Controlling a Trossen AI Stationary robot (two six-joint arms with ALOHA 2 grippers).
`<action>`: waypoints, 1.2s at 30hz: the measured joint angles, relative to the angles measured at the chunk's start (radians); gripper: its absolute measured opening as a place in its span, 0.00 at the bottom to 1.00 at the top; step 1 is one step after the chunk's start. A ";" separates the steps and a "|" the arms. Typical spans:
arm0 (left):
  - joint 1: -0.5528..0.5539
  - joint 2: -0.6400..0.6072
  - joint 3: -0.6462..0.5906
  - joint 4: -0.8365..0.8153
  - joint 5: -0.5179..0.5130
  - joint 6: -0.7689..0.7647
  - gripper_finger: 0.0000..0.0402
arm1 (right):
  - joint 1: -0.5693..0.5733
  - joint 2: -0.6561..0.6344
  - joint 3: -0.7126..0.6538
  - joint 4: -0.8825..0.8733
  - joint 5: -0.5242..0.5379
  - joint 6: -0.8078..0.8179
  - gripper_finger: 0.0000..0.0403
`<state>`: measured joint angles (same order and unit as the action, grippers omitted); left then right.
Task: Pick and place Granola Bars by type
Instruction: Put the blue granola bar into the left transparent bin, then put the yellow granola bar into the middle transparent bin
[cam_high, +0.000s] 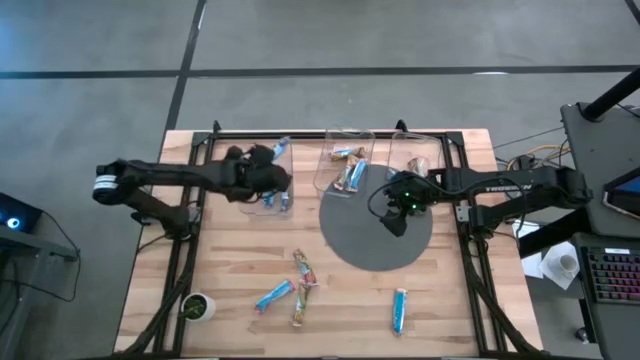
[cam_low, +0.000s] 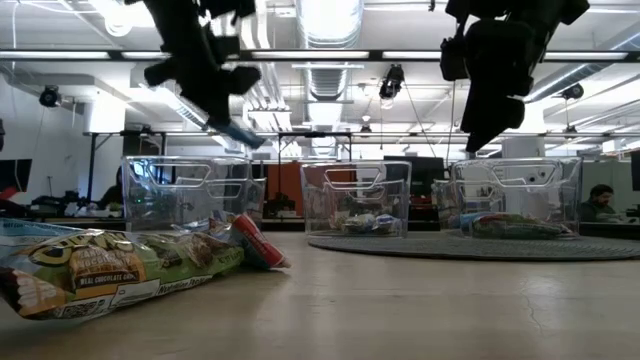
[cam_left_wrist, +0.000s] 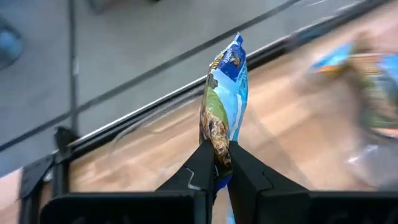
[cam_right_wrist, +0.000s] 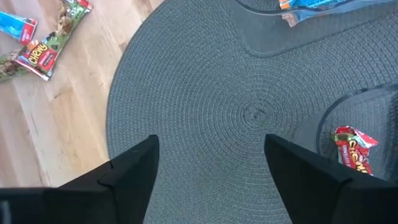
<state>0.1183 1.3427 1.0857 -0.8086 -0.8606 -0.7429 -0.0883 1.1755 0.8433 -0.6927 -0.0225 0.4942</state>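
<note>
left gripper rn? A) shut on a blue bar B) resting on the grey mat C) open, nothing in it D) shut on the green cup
A: the left gripper is pinched shut on a blue-wrapped granola bar, held up over the left clear bin.

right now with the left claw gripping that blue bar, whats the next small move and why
Probably lower the left claw a little and open it over the left clear bin. It is shut on a blue granola bar, raised above that bin, which already holds blue bars. The right claw hangs open and empty over the grey mat.
</note>
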 joint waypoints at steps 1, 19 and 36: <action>0.023 0.004 -0.010 0.000 0.005 0.000 0.03 | 0.000 0.002 0.000 0.000 0.000 0.000 0.69; 0.116 0.032 -0.241 0.047 0.234 -0.186 0.24 | 0.001 0.003 0.000 -0.008 -0.003 0.022 0.65; -0.272 0.002 -0.015 0.287 0.281 0.205 0.34 | 0.151 0.003 0.000 -0.191 -0.189 -0.162 0.64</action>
<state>-0.1538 1.3449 1.0711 -0.5219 -0.5791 -0.5381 0.0630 1.1782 0.8433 -0.8833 -0.2112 0.3324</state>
